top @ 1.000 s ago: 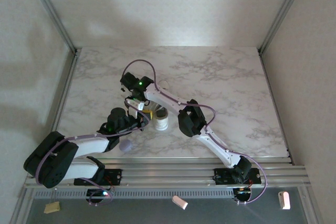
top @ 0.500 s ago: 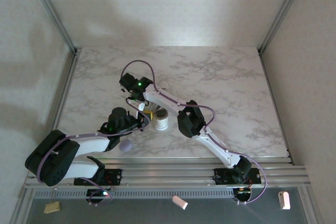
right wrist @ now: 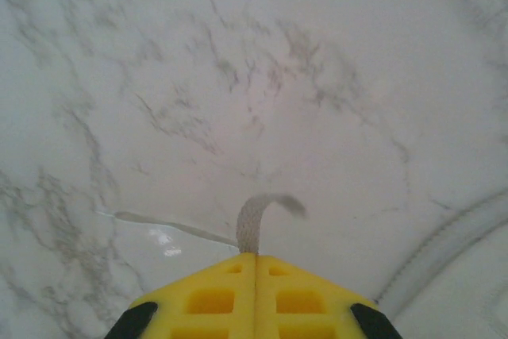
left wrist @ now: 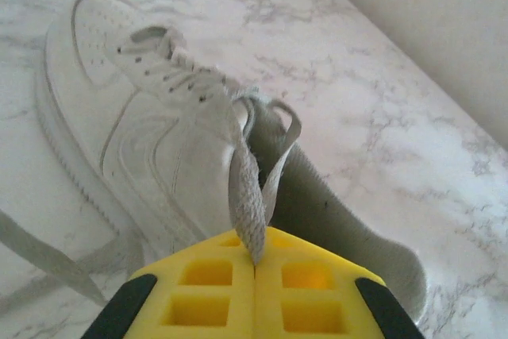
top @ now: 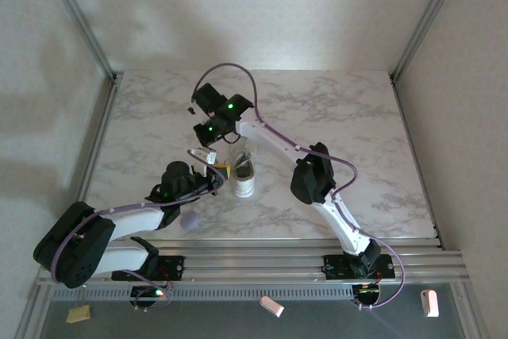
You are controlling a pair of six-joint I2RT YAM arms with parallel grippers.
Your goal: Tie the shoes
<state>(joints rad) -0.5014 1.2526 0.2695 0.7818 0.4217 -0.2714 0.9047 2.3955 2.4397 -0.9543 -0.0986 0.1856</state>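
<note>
The left gripper (left wrist: 255, 263) had its yellow pads pressed together on a flat white lace (left wrist: 246, 196). The lace ran ahead of it to the collar of the white sneaker (left wrist: 151, 117), which stood just in front. The right gripper (right wrist: 255, 258) was likewise pinched shut on a lace end (right wrist: 258, 216), possibly the other lace, which curled just beyond its tips over the marble table (right wrist: 238, 77).
</note>
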